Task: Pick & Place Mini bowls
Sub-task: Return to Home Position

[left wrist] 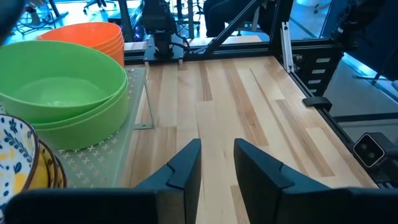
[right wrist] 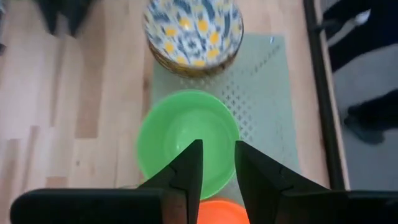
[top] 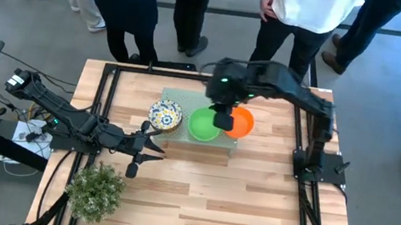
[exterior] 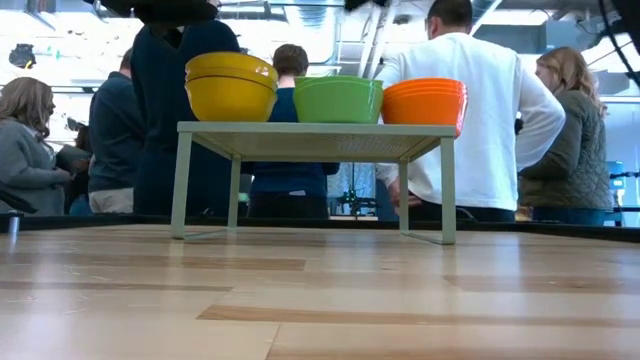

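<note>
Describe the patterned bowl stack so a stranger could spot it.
A pale green shelf on the wooden table holds three bowl stacks in a row. The patterned stack sits at the left arm's end, beside the green stack; only it has blue-yellow flowers inside and yellow outside.

The flowery bowls (top: 165, 115), white inside and yellow outside, sit stacked at the left end of the pale green rack (exterior: 310, 128). The green bowls (top: 200, 125) are stacked in the middle. The orange bowls (top: 244, 125) are stacked just beside them on the right. All sit open side up.
</note>
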Motion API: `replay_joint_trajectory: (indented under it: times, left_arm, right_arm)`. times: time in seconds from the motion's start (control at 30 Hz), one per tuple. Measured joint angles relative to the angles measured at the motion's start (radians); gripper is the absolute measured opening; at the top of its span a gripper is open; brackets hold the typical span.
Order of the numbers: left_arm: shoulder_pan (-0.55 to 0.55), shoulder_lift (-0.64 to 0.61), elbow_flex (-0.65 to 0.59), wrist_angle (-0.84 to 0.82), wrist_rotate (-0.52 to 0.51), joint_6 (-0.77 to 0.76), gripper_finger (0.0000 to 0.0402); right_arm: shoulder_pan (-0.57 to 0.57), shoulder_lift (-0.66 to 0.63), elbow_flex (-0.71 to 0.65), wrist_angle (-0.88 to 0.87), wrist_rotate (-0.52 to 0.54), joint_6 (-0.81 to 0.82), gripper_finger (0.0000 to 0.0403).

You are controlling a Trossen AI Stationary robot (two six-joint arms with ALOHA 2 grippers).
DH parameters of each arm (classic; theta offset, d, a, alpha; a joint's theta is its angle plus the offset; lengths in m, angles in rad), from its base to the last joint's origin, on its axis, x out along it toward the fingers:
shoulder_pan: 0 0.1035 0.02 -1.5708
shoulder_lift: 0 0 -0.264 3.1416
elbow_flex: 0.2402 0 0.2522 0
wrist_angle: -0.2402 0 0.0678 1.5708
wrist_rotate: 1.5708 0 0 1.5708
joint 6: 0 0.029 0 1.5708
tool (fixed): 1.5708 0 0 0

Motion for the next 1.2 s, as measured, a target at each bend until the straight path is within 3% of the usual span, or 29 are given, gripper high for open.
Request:
replay_joint_trajectory:
  times: [0.13, 0.27, 0.37, 0.57, 0.8, 0.93, 1.2]
  left_arm:
    - [0.0, 0.0, 0.0, 0.001, 0.0, 0.0, 0.0097]
    - [0.0, 0.0, 0.0, 0.008, 0.0, 0.007, 0.0097]
    - [0.0, 0.0, 0.0, 0.012, 0.0, 0.008, 0.0097]
    - [0.0, -0.039, 0.001, 0.021, -0.03, 0.008, 0.0097]
    - [0.0, -0.201, 0.001, 0.005, -0.038, 0.038, 0.0097]
    - [0.0, -0.304, -0.014, -0.016, -0.074, 0.102, 0.0097]
    - [0.0, -0.56, -0.17, -0.014, -0.139, 0.117, 0.0097]
  right_arm:
    - [0.019, -0.097, -0.021, 0.011, 0.0, 0.021, 0.0087]
    - [0.034, -0.213, -0.128, 0.038, 0.002, 0.055, 0.0087]
    - [0.045, -0.321, -0.287, 0.109, 0.015, 0.074, 0.0087]
    - [0.07, -0.606, -0.744, 0.381, 0.05, 0.104, 0.0087]
    - [0.101, -0.937, -1.187, 0.68, 0.05, 0.141, 0.0087]
    - [0.114, -1.102, -1.372, 0.819, 0.05, 0.165, 0.0087]
    - [0.135, -1.395, -1.671, 1.007, 0.05, 0.166, 0.0087]
